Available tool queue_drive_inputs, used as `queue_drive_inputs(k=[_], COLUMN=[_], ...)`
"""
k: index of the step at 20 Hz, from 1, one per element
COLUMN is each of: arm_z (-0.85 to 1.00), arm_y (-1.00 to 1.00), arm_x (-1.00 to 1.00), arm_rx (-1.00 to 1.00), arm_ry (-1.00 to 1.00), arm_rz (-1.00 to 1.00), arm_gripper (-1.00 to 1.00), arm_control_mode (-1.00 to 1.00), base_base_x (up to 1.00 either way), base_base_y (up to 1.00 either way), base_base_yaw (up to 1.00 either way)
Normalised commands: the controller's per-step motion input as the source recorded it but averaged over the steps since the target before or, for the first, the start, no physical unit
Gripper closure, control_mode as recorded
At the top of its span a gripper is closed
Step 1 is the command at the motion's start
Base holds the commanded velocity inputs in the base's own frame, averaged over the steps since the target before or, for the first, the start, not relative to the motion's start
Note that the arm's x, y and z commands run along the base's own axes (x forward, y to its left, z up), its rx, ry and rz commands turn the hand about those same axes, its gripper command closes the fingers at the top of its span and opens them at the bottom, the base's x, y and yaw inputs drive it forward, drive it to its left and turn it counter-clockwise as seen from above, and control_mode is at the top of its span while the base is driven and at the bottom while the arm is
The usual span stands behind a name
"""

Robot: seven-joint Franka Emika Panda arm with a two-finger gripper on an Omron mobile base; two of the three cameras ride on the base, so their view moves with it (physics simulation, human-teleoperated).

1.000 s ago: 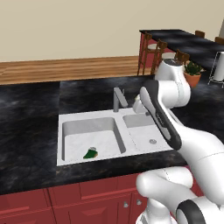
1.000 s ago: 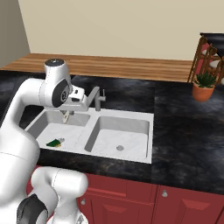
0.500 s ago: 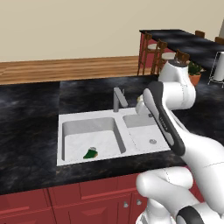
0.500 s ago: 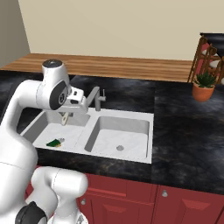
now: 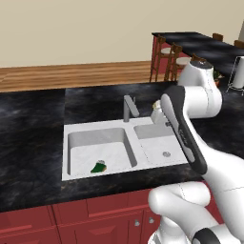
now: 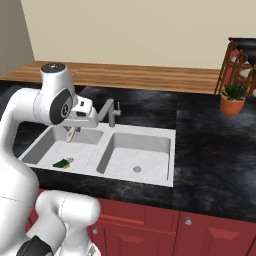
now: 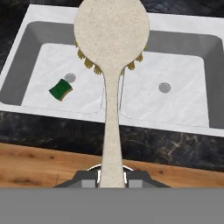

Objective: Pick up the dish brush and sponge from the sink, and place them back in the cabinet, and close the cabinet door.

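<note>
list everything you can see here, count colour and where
brush: 1, cream head, cream handle, held above the sink
sponge: 1, dark green with yellow edge, in one basin beside its drain
sink: 1, white, two basins, set in the counter
faucet: 1, grey, behind the sink's divider
counter: 1, black marbled, around the sink
drawers: several, dark red with small knobs, below the counter
plant: 1, green in an orange pot, on the counter
stools: a few, dark wood, at the far bar
end effector: 1, dark fingers, shut on the brush handle, over the sink
</note>
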Motion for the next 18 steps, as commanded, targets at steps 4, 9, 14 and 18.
queue_drive_inputs(k=[4,9,14,18], arm_z=[0.18,0.23,0.18,0.13], arm_y=[0.0,0.0,0.0,0.0], arm_x=[-0.15,-0.09,-0.22,-0.23], arm_rx=[0.0,0.0,0.0,0.0], arm_ry=[-0.01,0.0,0.0,0.0], arm_rz=[0.0,0.0,0.0,0.0], arm_gripper=[1.0,1.0,1.0,1.0], arm_control_mode=[-1.0,-1.0,-1.0,-1.0], base_base_x=[0.0,0.0,0.0,0.0], base_base_y=[0.0,0.0,0.0,0.0], base_base_yaw=[0.0,0.0,0.0,0.0])
